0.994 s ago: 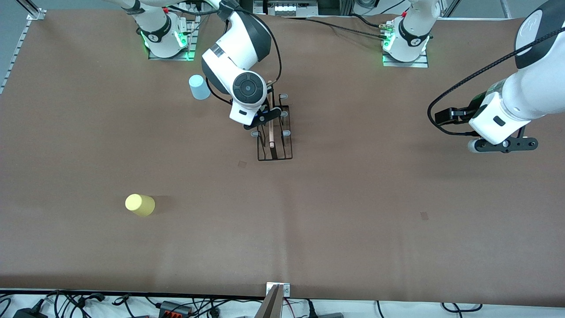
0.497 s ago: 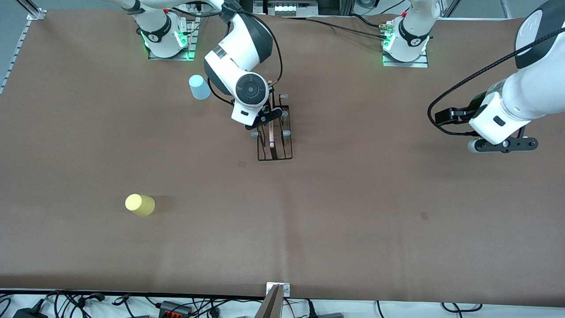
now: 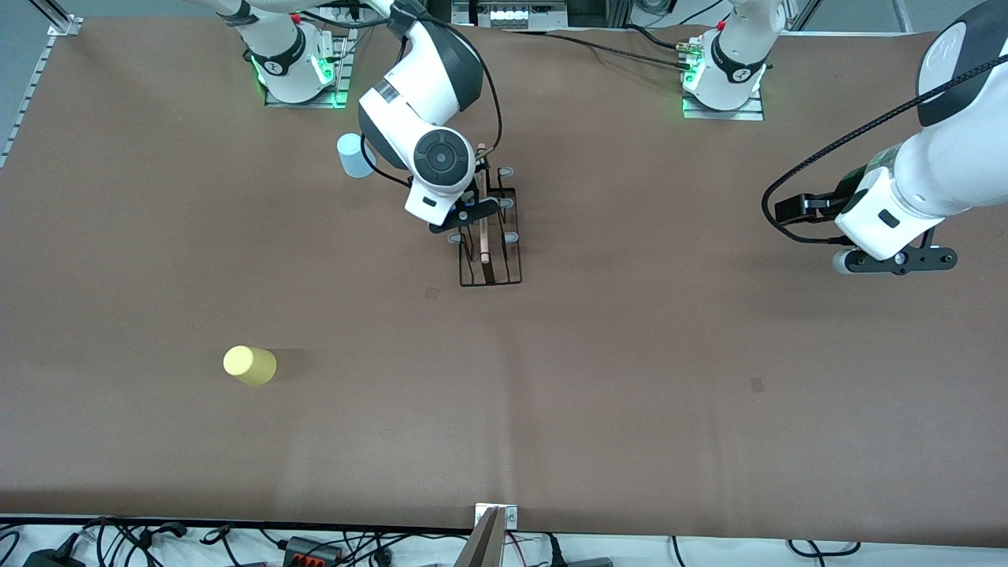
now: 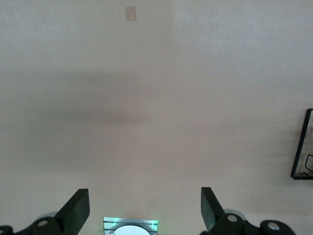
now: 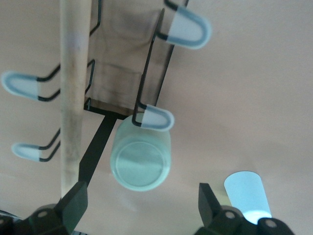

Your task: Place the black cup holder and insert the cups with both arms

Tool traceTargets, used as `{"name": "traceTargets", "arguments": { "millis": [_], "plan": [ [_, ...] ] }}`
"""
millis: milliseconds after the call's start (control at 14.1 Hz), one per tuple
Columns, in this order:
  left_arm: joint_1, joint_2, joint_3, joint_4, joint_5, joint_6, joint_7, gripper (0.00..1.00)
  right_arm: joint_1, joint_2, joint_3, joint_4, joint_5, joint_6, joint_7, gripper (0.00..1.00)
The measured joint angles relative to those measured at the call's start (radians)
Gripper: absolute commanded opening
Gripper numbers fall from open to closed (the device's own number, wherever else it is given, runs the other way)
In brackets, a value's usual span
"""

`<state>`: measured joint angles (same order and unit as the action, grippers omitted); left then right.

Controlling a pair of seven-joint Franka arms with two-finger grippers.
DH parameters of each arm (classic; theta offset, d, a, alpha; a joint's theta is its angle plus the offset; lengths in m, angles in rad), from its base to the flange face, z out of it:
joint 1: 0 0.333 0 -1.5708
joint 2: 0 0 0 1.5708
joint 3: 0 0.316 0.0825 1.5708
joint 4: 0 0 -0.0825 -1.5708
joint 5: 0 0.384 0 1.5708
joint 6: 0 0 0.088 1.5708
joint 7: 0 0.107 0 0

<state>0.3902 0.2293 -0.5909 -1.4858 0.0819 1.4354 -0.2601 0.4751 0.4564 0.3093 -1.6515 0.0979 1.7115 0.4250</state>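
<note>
The black cup holder stands mid-table, with a wooden rod along its top. A pale grey-green cup hangs mouth-first on one grey-tipped peg. My right gripper is open just off that cup's base, not touching it; in the front view the right gripper hides the cup. A light blue cup stands beside the holder toward the right arm's end. A yellow cup lies nearer the front camera. My left gripper waits open over bare table at the left arm's end.
The left wrist view shows brown table under the left gripper, with a corner of the holder at the edge. Both arm bases sit along the table's back edge. Cables run along the near edge.
My right gripper has opened and let go of the grey-green cup, now left on the peg. The right hand has shifted slightly toward the right arm's end. The left arm has stayed put.
</note>
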Motion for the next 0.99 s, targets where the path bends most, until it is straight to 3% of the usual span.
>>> {"name": "traceTargets", "arguments": {
  "millis": [142, 213, 355, 426, 639, 994],
  "plan": [
    [0.0, 0.0, 0.0, 0.0, 0.0, 0.0, 0.0, 1.0, -0.018, -0.035, -0.002, 0.012, -0.002, -0.008, 0.056, 1.0],
    [-0.031, -0.019, 0.041, -0.017, -0.015, 0.023, 0.024, 1.0, -0.033, -0.055, -0.005, 0.021, -0.004, -0.014, 0.085, 1.0],
    [-0.22, -0.174, 0.269, -0.16, -0.062, 0.113, 0.09, 1.0, -0.076, -0.083, -0.035, 0.044, -0.027, -0.032, 0.113, 1.0],
    [-0.269, -0.257, 0.329, -0.218, -0.071, 0.124, 0.092, 1.0, -0.103, -0.089, -0.059, 0.054, -0.056, -0.035, 0.114, 1.0],
    [-0.288, -0.397, 0.375, -0.308, -0.079, 0.136, 0.092, 1.0, -0.187, -0.08, -0.135, 0.062, -0.156, -0.022, 0.111, 1.0],
    [-0.277, -0.388, 0.387, -0.337, -0.079, 0.164, 0.092, 1.0, -0.385, 0.013, -0.167, 0.061, -0.179, 0.212, 0.021, 1.0]
  ]
}}
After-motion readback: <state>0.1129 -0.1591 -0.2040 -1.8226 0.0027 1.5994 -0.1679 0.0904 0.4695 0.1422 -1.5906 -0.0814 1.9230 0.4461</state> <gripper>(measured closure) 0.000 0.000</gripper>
